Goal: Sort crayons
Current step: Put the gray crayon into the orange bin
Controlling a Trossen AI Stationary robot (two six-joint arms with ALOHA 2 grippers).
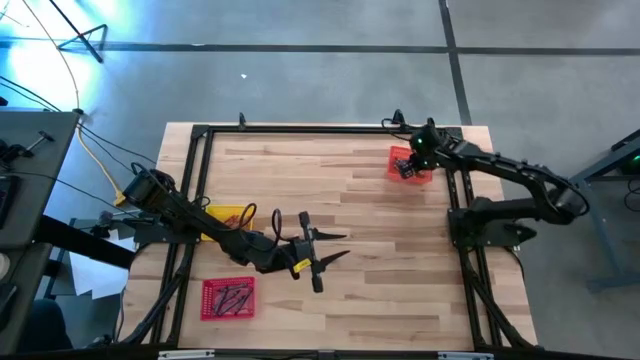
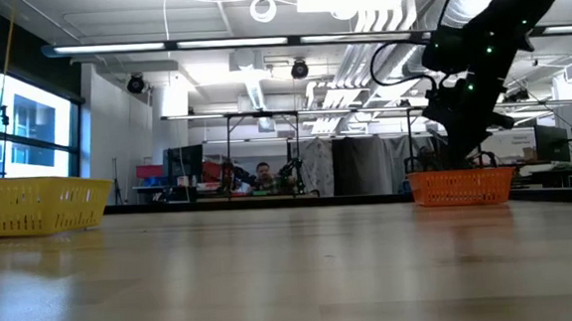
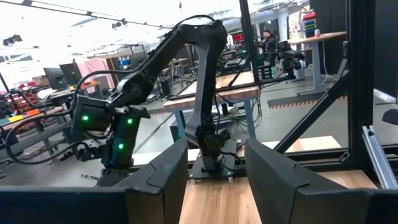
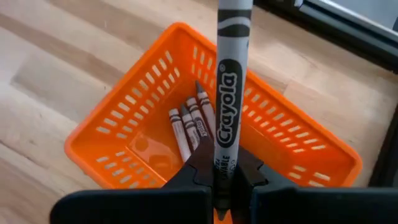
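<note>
- The right gripper (image 4: 227, 177), a dark two-finger tool, is clenched on a grey paper-wrapped crayon (image 4: 229, 93) with "Crayola" printed along its side; the stick stands up from the fingertips, back towards the wrist camera.
- Directly beyond that held crayon lies a small square orange plastic mesh tray (image 4: 124, 118), resting on the pale wooden table (image 4: 56, 68).
- Inside the tray, just past the gripper's tips, three or so grey-brown crayons (image 4: 189, 127) lie side by side on the tray floor, touching each other.
- In the high view the right gripper (image 1: 412, 160) hangs over the orange tray (image 1: 400, 152) near the far right corner of the table (image 1: 380, 280).
- In the low view the right arm comes down from above towards the orange tray (image 2: 462, 186); its fingertips are just above the tray wall.
- The left gripper (image 1: 335, 250) hovers near the middle of the table, well apart from the right one, its two fingers partly open and holding nothing.
- Behind the left gripper, partly under its arm, sits a small yellow plastic mesh tray (image 1: 232, 214); its contents cannot be made out.
- Beside the left arm, towards the near table edge, a small red plastic mesh tray (image 1: 212, 290) holds several dark crayons (image 1: 235, 297) lying loosely together.
- The left wrist view looks past its own parted dark fingers (image 3: 158, 180) at the right arm across the table.
</note>
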